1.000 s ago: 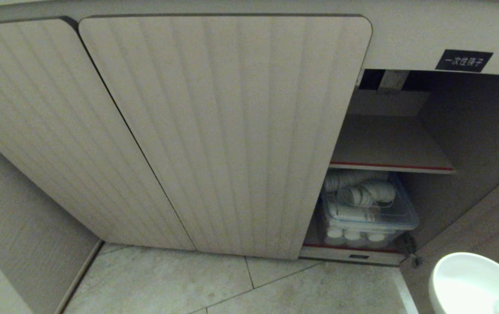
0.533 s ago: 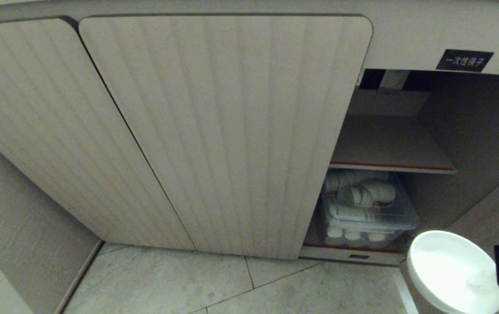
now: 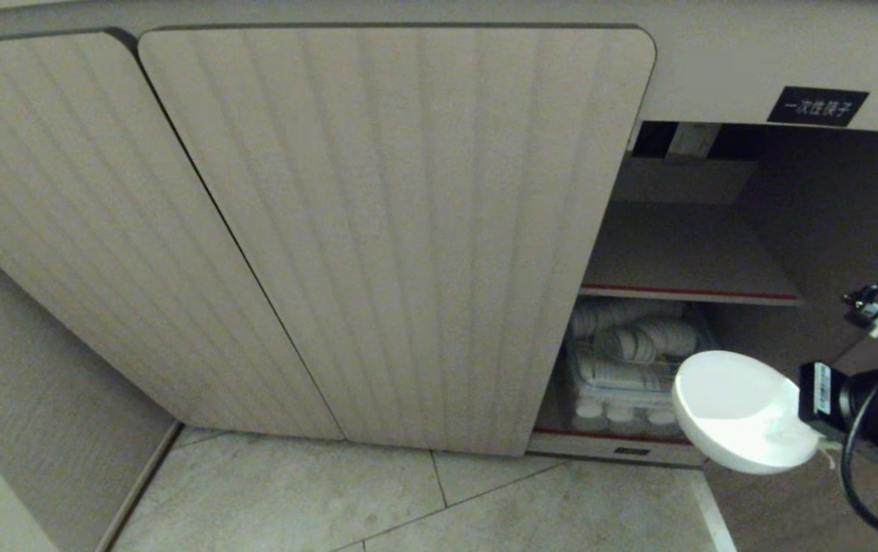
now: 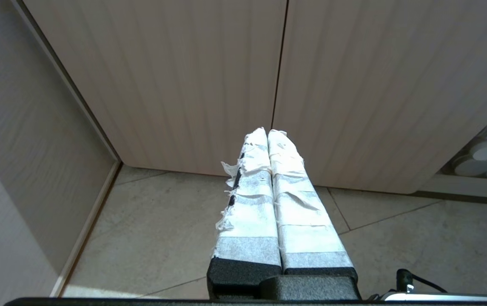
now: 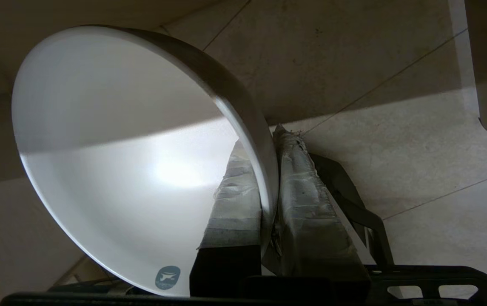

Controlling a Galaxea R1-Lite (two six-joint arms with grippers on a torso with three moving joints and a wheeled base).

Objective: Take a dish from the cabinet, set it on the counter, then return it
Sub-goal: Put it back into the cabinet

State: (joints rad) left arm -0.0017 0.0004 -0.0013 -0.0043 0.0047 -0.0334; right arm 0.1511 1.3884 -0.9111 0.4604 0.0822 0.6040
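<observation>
The dish [image 3: 730, 406] is a plain white bowl, tilted on its side in the air at the lower right, in front of the cabinet's open compartment. My right gripper [image 3: 800, 431] is shut on its rim, one taped finger inside the bowl and one outside, as the right wrist view shows for the gripper [image 5: 262, 140] and the dish [image 5: 120, 161]. The cabinet [image 3: 392, 230] has ribbed beige doors, a red-edged shelf [image 3: 684, 261] and a black label [image 3: 817, 106]. My left gripper [image 4: 267, 132] is parked low over the floor, shut on nothing. The counter is out of view.
A clear plastic bin of stacked white ribbed cups [image 3: 623, 360] sits under the shelf, just behind the dish. The opened door [image 3: 807, 506] stands at the far right. Tiled floor [image 3: 408, 498] runs along the cabinet's foot, with a side wall [image 3: 24, 399] at the left.
My right gripper has come in toward the cabinet and leftward from the lower right corner with the dish, which now tilts and hangs in front of the lower compartment. The left arm has not moved.
</observation>
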